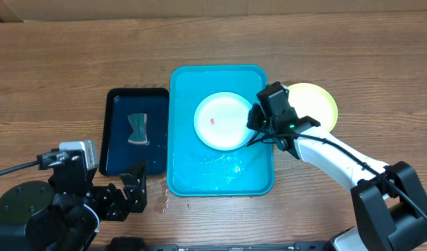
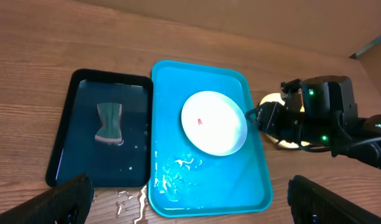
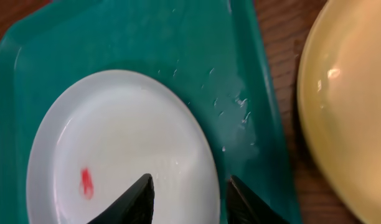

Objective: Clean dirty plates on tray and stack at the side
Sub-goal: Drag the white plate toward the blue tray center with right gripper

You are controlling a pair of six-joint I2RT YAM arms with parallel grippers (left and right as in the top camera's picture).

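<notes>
the large bright cyan rectangular plastic tray [image 1: 192,174] sits mid-bench [image 1: 60,56], its floor wet with droplets [image 1: 224,164]. on it lies a round whitish plastic plate [image 1: 220,125] with a small red smear [image 1: 212,121]. the right pincer [image 3: 190,190] hangs at this plate's right edge, narrowly parted, one finger over the plate and one over the tray. a yellow-green round plate [image 1: 318,101] rests on the bench just right of the tray. the left pincer [image 1: 137,189] stands wide and empty at front left, near a narrow black tray [image 1: 116,139] holding a teal sponge [image 1: 138,129]

Partly hidden under right arm [image 1: 332,150]: yellow plate [image 1: 318,101]. Cut off at bottom edge: white plate [image 3: 116,143].
</notes>
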